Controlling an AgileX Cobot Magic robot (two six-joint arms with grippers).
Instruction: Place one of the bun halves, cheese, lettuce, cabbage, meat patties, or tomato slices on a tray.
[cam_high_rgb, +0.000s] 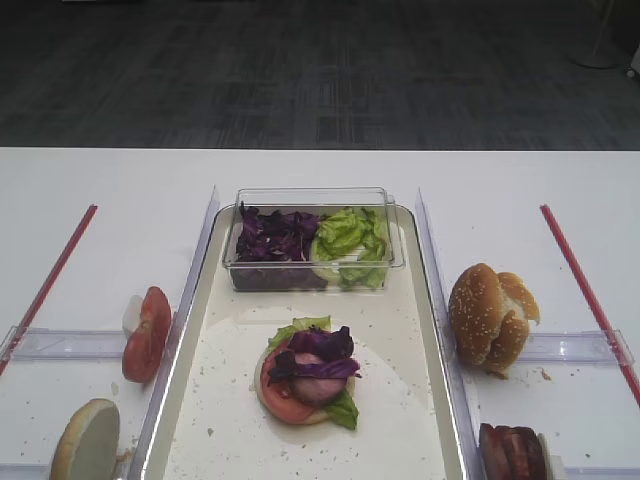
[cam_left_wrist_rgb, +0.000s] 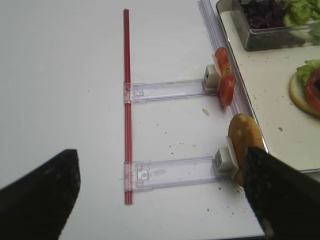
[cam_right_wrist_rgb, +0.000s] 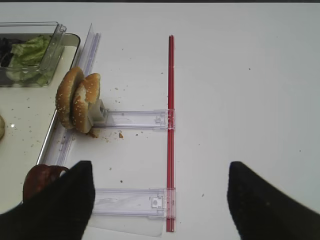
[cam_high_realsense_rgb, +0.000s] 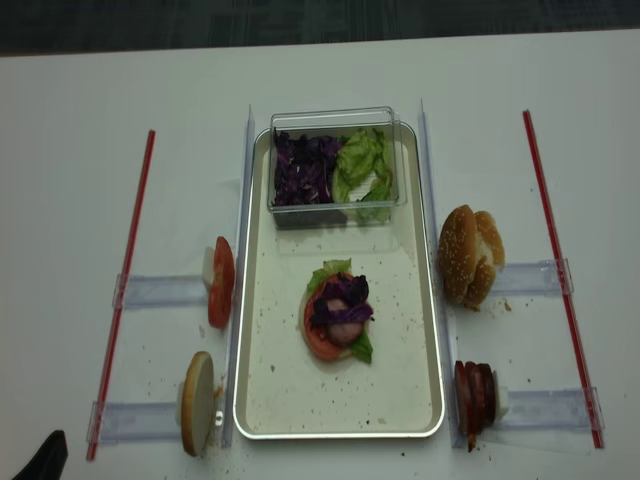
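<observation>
On the tray (cam_high_realsense_rgb: 250, 300) lies a stack (cam_high_rgb: 308, 375) of a bun half, a tomato slice, a meat patty, cabbage and lettuce. A clear tub at its far end holds cabbage (cam_high_rgb: 275, 235) and lettuce (cam_high_rgb: 350, 235). Left of the tray, tomato slices (cam_left_wrist_rgb: 224, 75) and one bun half (cam_left_wrist_rgb: 243, 140) stand on edge. To the right stand two bun halves (cam_right_wrist_rgb: 77, 102) and the meat patties (cam_right_wrist_rgb: 40, 180). The cheese is out of view. My left gripper (cam_left_wrist_rgb: 160, 200) is open over the table left of the tray. My right gripper (cam_right_wrist_rgb: 162, 202) is open, empty, right of it.
Red strips (cam_high_realsense_rgb: 125, 290) (cam_high_realsense_rgb: 560, 270) run along both outer sides of the table. Clear plastic holders (cam_left_wrist_rgb: 170, 90) (cam_right_wrist_rgb: 135, 119) reach from them to the food standing beside the tray. Crumbs speckle the tray floor and the table.
</observation>
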